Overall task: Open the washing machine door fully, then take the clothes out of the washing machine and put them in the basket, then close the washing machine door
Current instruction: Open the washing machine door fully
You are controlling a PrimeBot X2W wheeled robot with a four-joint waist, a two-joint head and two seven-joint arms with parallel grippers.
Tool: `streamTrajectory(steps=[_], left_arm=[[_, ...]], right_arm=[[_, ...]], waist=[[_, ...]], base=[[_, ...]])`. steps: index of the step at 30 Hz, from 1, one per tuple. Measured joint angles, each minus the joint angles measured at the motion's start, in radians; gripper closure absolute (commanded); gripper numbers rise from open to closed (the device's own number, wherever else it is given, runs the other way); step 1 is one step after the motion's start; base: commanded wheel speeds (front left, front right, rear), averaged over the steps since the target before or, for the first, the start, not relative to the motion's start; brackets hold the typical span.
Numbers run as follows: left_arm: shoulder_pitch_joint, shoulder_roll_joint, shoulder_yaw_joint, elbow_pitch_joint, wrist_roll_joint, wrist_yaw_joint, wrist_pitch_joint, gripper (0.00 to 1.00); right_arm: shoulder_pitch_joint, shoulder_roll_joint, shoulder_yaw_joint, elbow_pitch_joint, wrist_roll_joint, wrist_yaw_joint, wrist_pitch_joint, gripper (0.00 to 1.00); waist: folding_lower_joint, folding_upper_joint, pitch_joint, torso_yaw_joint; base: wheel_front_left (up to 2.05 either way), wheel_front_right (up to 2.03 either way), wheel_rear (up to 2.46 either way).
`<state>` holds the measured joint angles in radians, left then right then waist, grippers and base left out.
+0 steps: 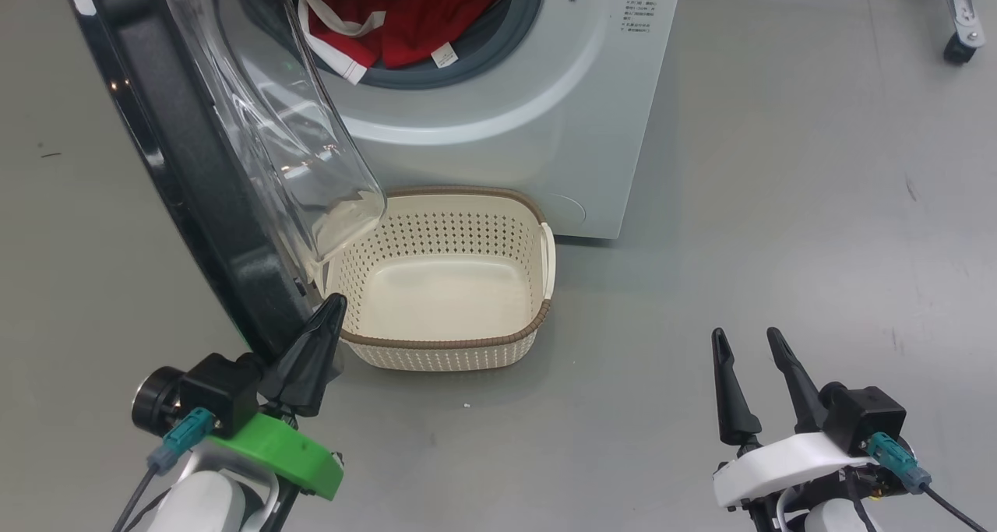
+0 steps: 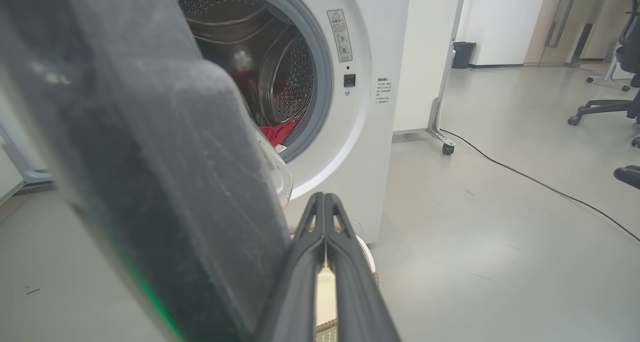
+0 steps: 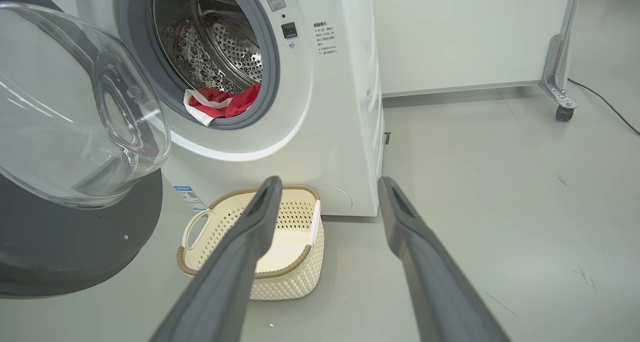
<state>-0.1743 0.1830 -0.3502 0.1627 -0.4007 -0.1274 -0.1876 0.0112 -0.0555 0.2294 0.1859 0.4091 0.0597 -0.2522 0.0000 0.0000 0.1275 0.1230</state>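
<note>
While it stands open, the door [image 1: 234,150] overhangs the basket [image 1: 436,353].

The left gripper [image 1: 331,308] sits low at the left of the head view on a green wrist mount, its 2 dark fingers pressed flat together and angled up and rightward. The right gripper [image 1: 746,336], on a white wrist mount, points up with its 2 fingers spread apart and empty.
</note>
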Motion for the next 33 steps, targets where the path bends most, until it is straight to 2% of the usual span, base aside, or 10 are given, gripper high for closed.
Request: streamTrajectory(steps=[14, 33], left_arm=[[-0.015, -0.022, 0.012, 0.067, -0.013, 0.0, -0.022, 1.0], [-0.034, -0.041, 0.06, 0.148, -0.058, 0.0, -0.043, 1.0]], right_arm=[[0.0, 0.005, -0.021, 0.009, -0.007, 0.001, 0.0, 0.0], [0.001, 0.007, -0.02, 0.026, -0.025, 0.018, 0.0, 0.0]], waist=[[0.0, 0.0, -0.004, 0.03], [0.0, 0.0, -0.012, 0.16]], base=[[0.0, 0.0, 0.0], [0.0, 0.0, 0.0]])
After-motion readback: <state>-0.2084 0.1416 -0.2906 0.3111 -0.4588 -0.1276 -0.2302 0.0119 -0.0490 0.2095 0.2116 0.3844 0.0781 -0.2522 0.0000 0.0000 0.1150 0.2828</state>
